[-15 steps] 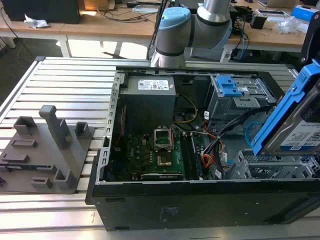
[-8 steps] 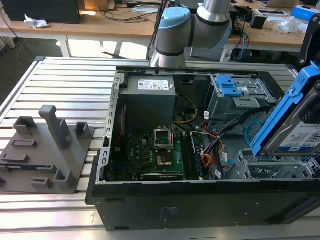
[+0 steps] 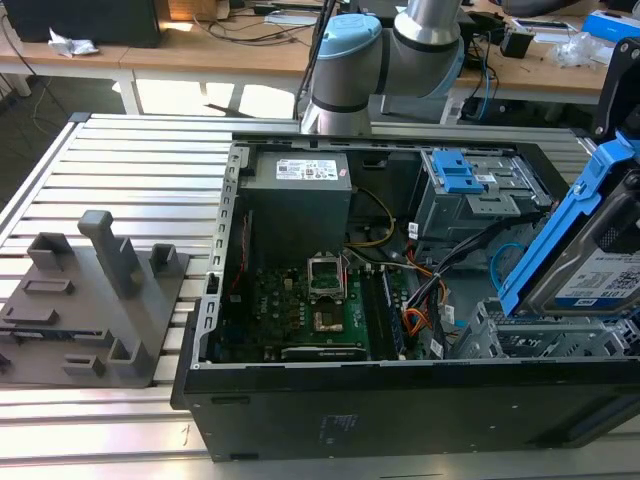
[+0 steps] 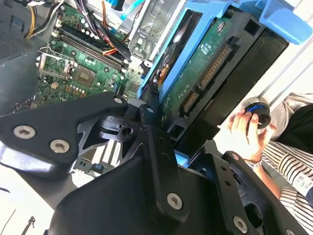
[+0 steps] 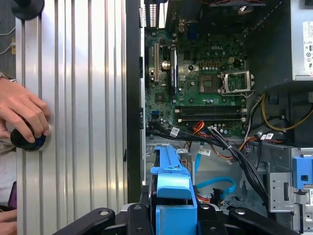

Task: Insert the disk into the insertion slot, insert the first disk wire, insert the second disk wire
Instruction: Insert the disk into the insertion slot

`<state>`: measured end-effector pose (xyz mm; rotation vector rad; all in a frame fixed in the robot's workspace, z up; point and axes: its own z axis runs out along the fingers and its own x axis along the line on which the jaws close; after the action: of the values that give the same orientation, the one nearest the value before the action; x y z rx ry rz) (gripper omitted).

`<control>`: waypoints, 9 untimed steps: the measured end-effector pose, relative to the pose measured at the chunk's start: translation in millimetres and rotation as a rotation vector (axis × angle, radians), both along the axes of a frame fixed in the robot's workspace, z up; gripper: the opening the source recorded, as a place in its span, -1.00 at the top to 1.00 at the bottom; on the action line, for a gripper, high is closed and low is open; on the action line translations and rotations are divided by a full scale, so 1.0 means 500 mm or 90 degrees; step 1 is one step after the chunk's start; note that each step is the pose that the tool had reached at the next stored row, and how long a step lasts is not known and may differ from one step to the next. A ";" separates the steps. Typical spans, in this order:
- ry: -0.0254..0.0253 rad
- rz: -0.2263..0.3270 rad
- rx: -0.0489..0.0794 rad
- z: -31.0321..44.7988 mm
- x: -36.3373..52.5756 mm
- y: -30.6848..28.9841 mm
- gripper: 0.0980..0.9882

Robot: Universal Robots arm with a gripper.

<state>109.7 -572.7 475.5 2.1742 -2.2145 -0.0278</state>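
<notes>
Gripper point(image 5: 176, 218) pinches the disk point(image 3: 597, 262), which is tilted just above the insertion slot point(image 3: 520, 335). Loose cables point(image 3: 445, 285) cross beside the slot. A person's hand point(image 5: 24, 115) rests on the table point(image 5: 73, 98).

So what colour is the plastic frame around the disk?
Bright blue. The frame around the disk shows best in the exterior view.
</notes>
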 end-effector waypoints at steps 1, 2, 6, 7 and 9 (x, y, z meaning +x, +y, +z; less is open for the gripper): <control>0.0000 0.000 0.000 -0.001 0.000 0.000 0.41; 0.0000 0.000 0.000 -0.003 0.000 0.000 0.41; 0.0000 0.000 0.000 -0.010 0.000 0.000 0.41; 0.0000 0.000 0.000 -0.013 0.000 0.000 0.41; 0.0000 0.000 0.000 -0.021 0.001 0.000 0.41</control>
<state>110.1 -572.6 465.1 2.1741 -2.2146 -0.0278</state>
